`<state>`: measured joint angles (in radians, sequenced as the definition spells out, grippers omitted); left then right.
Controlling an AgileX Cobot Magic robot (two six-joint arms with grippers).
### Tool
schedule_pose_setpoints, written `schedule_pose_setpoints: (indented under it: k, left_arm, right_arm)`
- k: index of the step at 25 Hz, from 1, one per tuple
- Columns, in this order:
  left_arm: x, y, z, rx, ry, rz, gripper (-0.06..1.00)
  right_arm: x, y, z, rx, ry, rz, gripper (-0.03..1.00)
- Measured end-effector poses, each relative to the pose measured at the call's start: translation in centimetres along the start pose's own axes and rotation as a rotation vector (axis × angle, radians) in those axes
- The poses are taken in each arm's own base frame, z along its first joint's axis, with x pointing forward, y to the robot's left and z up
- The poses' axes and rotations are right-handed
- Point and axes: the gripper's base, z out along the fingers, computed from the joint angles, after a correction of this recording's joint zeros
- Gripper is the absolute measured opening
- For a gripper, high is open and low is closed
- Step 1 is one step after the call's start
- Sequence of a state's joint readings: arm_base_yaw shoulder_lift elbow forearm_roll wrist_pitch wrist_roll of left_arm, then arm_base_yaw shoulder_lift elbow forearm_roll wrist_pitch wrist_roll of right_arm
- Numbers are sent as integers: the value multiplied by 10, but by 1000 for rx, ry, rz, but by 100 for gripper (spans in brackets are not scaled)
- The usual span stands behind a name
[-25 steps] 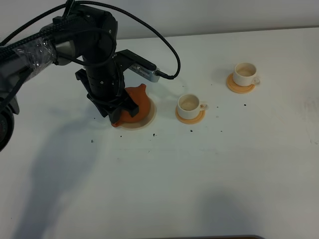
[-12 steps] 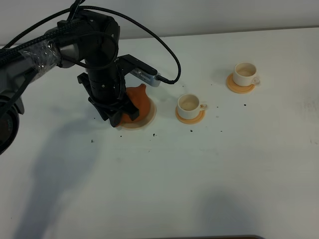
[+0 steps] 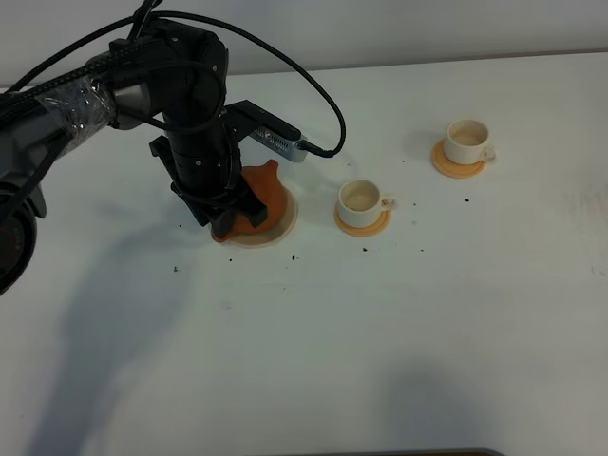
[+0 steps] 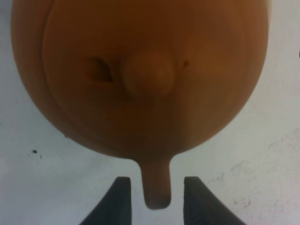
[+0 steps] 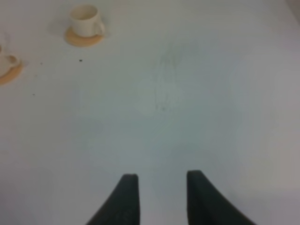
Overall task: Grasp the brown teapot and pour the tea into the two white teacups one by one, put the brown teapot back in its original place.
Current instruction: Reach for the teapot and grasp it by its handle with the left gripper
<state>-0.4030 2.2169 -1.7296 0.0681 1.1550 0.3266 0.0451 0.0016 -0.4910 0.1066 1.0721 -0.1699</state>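
Observation:
The brown teapot (image 3: pixel 264 195) sits on its pale beige coaster (image 3: pixel 285 226), the original place, under the left arm. In the left wrist view the teapot (image 4: pixel 140 70) fills the frame. Its handle (image 4: pixel 156 190) lies between the fingers of my left gripper (image 4: pixel 157 197), with a thin strip of table showing on each side, so the jaws stand open around it. The two white teacups (image 3: pixel 359 198) (image 3: pixel 467 140) stand on orange-tan coasters to the right. My right gripper (image 5: pixel 161 197) is open over bare table and does not show in the exterior view.
The left arm's cable (image 3: pixel 323 104) loops above the teapot. Small dark specks (image 3: pixel 293 256) dot the white table. The right wrist view shows the far cup (image 5: pixel 85 19) and part of the nearer cup (image 5: pixel 4 61) at the frame's edge.
The left arm has shifted slightly over the teapot. The teapot stays on its coaster, and the cups have not moved.

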Motion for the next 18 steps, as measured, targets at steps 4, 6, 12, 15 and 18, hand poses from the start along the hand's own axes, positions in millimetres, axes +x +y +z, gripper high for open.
schedule_pose_setpoints:
  k: [4,6,12,15,18]
  left_arm:
    - [-2,1,0,-8,-23,-7,28]
    - [-3,1,0,-11,-34,-12,28]
    - [-4,1,0,-13,-42,-15,28]
    - [-4,1,0,-13,-47,-17,27]
    - [-5,1,0,-7,-51,-20,26]
  right_arm:
    - [0,0,0,0,0,0,24]
    - [0,0,0,0,0,0,24]
    - [0,0,0,0,0,0,24]
    - [0,0,0,0,0,0,24]
    - [0,0,0,0,0,0,24]
